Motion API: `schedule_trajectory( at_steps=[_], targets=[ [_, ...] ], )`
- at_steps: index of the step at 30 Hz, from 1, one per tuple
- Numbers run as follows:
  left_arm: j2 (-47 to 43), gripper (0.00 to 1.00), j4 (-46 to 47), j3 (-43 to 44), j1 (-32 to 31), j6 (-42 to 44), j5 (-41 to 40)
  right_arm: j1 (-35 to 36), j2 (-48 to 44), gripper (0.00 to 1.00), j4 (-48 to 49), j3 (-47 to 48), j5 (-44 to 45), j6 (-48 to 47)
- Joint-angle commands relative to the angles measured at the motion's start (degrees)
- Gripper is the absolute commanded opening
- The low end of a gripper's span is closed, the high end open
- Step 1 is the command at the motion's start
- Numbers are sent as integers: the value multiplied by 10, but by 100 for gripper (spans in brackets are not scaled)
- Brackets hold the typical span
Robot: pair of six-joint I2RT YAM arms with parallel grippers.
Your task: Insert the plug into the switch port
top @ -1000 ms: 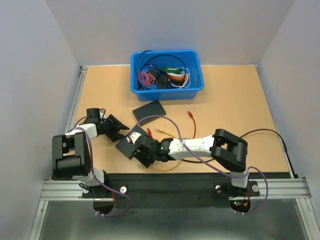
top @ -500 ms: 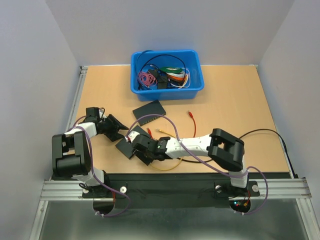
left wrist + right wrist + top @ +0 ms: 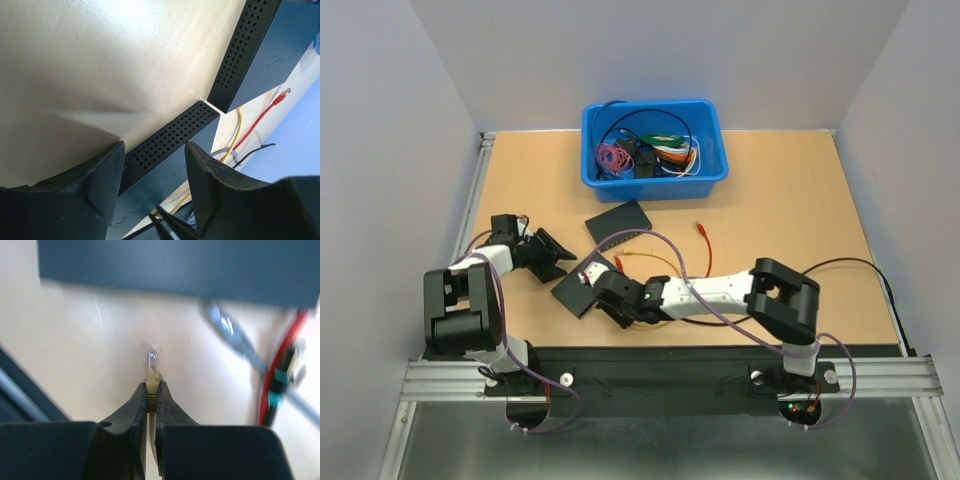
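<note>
Left gripper stood partly open and held nothing. Its matte black fingers framed the perforated side wall of the near switch, a flat black box lying on the pale wood-grain table; contact could not be determined. Right gripper was clamped shut on the plug. The plug's yellow boot was pinched between the fingers and its clear tip protruded over bare tabletop, just beside the near switch and not inserted. A glossy red cable lay to the right.
</note>
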Motion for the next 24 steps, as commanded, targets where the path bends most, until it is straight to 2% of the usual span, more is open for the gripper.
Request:
schedule_trajectory(
  at_steps=[1, 2, 3, 8, 11, 15, 19, 24],
  targets=[
    [-17, 64, -32, -9, 7, 56, -42, -14, -115, 0, 28, -73, -34, 14],
    [-37, 64, -33, -6, 8, 58, -37, -22, -135, 0, 36, -92, -74, 19],
    [-49, 64, -33, -4, 7, 62, -29, -26, -170, 0, 39, -98, -87, 25],
    [-147, 62, -31, 3, 7, 84, 7, -58, -231, 0, 54, -116, -171, 49],
    [-201, 62, -1, -5, 7, 89, 86, -88, -250, 0, 68, -116, -257, 68],
    [-272, 62, 44, -19, 2, 83, 187, -120, -253, 0, 71, -95, -323, 78],
    [-296, 61, 63, -22, -30, 74, 232, -159, -236, 0, 81, -71, -389, 96],
    [-311, 60, 69, -18, -39, 67, 256, -204, -193, 0, 154, -44, -479, 184]
  ],
)
